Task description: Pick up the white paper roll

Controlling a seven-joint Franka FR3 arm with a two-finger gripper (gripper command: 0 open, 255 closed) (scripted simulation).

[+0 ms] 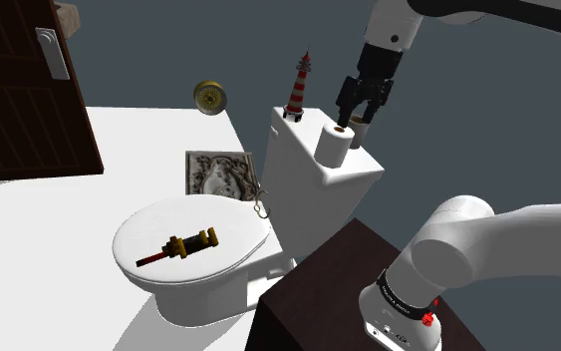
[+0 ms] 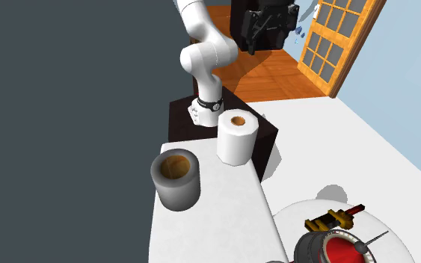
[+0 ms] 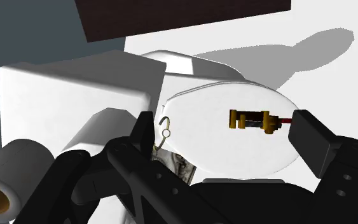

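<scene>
The white paper roll [image 1: 335, 143] stands upright on the near end of the white toilet tank [image 1: 313, 184], its brown core facing up. In the second exterior view the roll [image 2: 237, 137] is at the tank top's far end. My black gripper [image 1: 361, 117] hangs open well above the roll and short of it, touching nothing. It is high over the tank in the second exterior view [image 2: 267, 31]. In the wrist view the fingers [image 3: 144, 130] stand wide apart. The roll [image 3: 9, 181] lies outside the left finger, not between them.
A grey cylinder [image 2: 176, 179] stands on the tank beside the roll. A red-and-white lighthouse figure [image 1: 298, 88] is at the tank's far end. A yellow-and-red toy [image 1: 178, 246] lies on the toilet lid [image 1: 148, 224]. The dark stand [image 1: 318, 299] adjoins the tank.
</scene>
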